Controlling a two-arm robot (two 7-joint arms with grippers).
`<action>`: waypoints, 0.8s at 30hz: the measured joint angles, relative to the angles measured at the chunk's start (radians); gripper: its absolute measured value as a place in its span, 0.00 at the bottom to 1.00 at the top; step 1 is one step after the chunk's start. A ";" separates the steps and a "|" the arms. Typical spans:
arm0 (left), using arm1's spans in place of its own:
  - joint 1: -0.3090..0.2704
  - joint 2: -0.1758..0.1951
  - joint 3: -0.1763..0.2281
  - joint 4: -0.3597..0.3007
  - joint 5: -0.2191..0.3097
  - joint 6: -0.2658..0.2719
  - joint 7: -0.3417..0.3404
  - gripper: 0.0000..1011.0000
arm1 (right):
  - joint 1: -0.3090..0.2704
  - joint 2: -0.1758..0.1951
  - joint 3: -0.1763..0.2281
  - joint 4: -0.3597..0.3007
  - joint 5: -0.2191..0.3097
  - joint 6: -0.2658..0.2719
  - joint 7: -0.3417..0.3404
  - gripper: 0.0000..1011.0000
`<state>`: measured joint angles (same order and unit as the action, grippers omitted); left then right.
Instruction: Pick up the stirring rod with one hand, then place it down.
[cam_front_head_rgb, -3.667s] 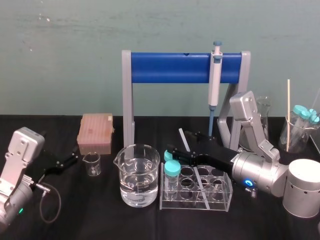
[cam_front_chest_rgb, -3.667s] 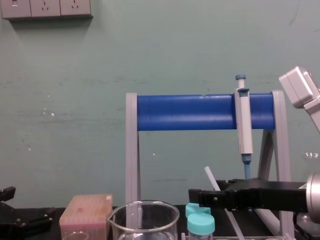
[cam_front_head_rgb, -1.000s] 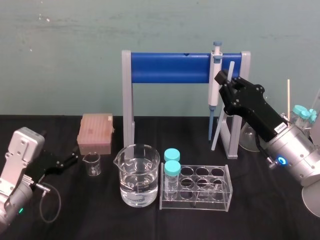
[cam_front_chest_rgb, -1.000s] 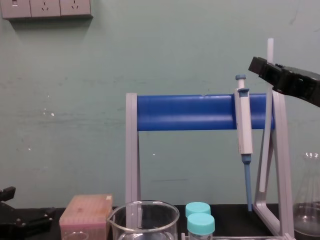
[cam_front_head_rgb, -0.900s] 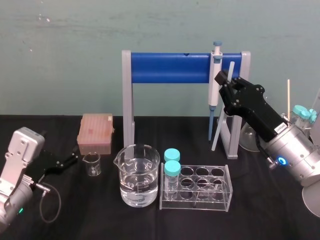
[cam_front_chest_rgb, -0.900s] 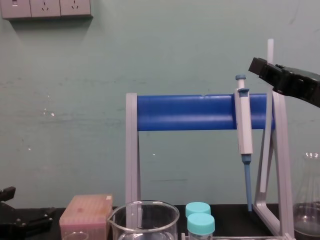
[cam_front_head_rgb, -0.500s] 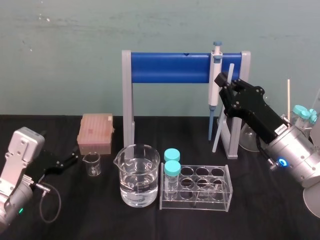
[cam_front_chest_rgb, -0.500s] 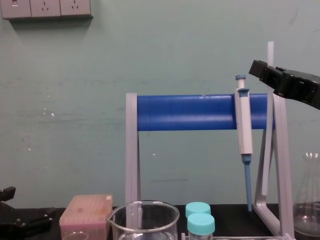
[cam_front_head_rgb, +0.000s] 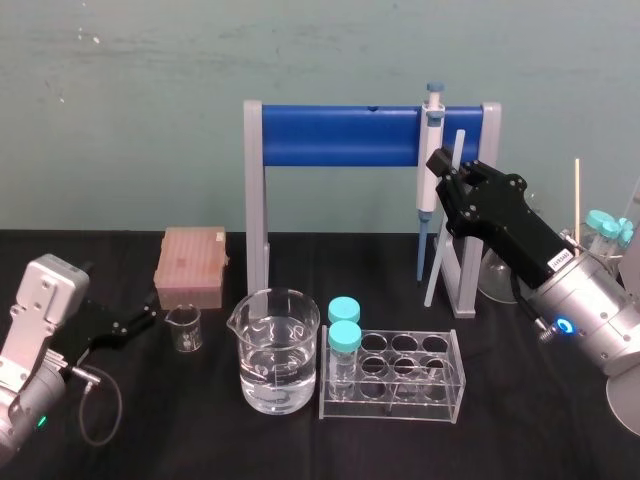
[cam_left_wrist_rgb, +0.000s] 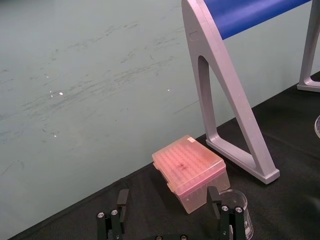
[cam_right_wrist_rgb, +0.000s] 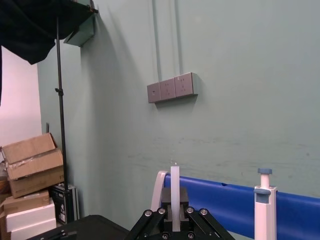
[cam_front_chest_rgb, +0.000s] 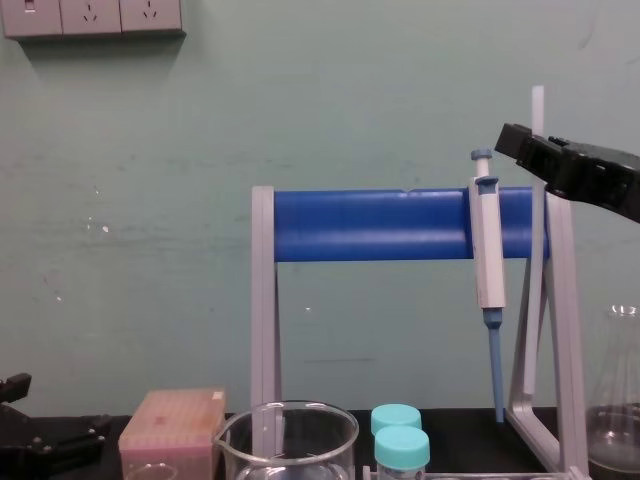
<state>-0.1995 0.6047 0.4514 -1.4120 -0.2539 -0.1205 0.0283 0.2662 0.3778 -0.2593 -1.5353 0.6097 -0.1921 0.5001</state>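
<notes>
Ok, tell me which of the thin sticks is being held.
The translucent whitish stirring rod, clamped near its top by the right gripper. The tan stick stands free in a beaker at far right; the left gripper rests open, empty.

— Which colours do we see on the black table (cam_front_head_rgb: 180, 420)?
— We see the stirring rod (cam_front_head_rgb: 436, 262) translucent and whitish, and the right gripper (cam_front_head_rgb: 441, 162) black with a silver-grey wrist.
— And what do we note behind?
— The pipette rack (cam_front_head_rgb: 340, 137) has a blue bar on grey legs; the pipette (cam_front_head_rgb: 431, 165) is pale grey with a blue tip. We see a pink tip box (cam_front_head_rgb: 192, 262), two teal caps (cam_front_head_rgb: 344, 310) and a pale green wall (cam_front_head_rgb: 120, 100).
</notes>
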 joint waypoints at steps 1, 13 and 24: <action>0.000 0.000 0.000 0.000 0.000 0.000 0.000 0.99 | 0.000 0.000 0.000 0.000 0.000 0.000 0.000 0.07; 0.000 0.000 0.000 0.000 0.000 0.000 0.000 0.99 | -0.003 0.003 -0.003 -0.001 -0.002 0.002 0.003 0.07; 0.000 0.000 0.000 0.000 0.000 0.000 0.000 0.99 | -0.004 0.006 -0.005 -0.003 -0.005 -0.001 0.006 0.07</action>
<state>-0.1995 0.6047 0.4514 -1.4120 -0.2539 -0.1205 0.0283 0.2620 0.3843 -0.2641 -1.5382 0.6042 -0.1926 0.5062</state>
